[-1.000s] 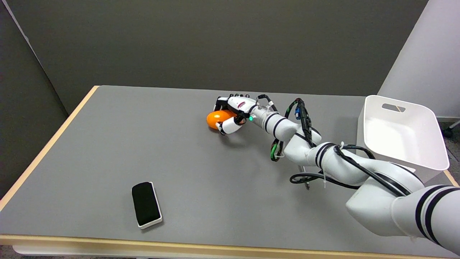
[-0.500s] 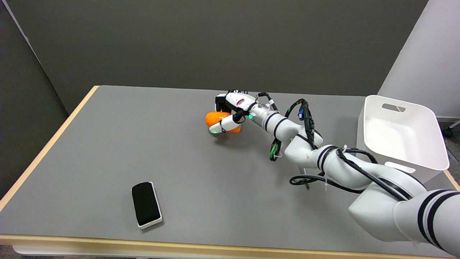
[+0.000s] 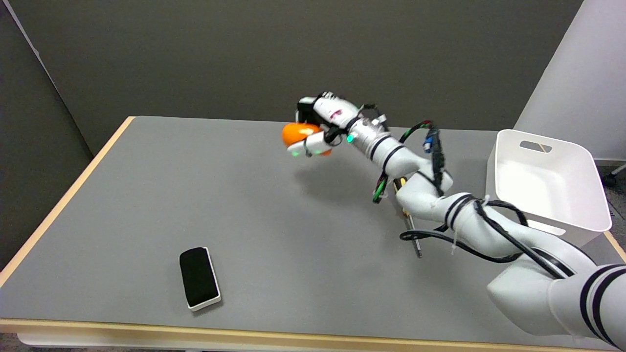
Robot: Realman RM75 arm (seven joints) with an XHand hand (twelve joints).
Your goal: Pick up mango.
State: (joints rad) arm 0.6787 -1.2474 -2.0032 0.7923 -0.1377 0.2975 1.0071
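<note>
An orange mango [image 3: 297, 132] hangs in the air above the far middle of the grey table [image 3: 146, 195]. My right hand [image 3: 317, 127] grips it, fingers wrapped over its top and the thumb under its near side. The mango's right half is hidden behind the hand. Its shadow falls on the tabletop below and to the right.
A black eraser with a white base [image 3: 198, 277] lies near the front edge at the left. A white plastic bin [image 3: 547, 181] stands at the table's right edge. A screwdriver [image 3: 410, 225] lies under my right arm, partly hidden by cables.
The hand closed around the mango on the table, then lifted it clear of the surface. The arm rose with it, uncovering the screwdriver.
</note>
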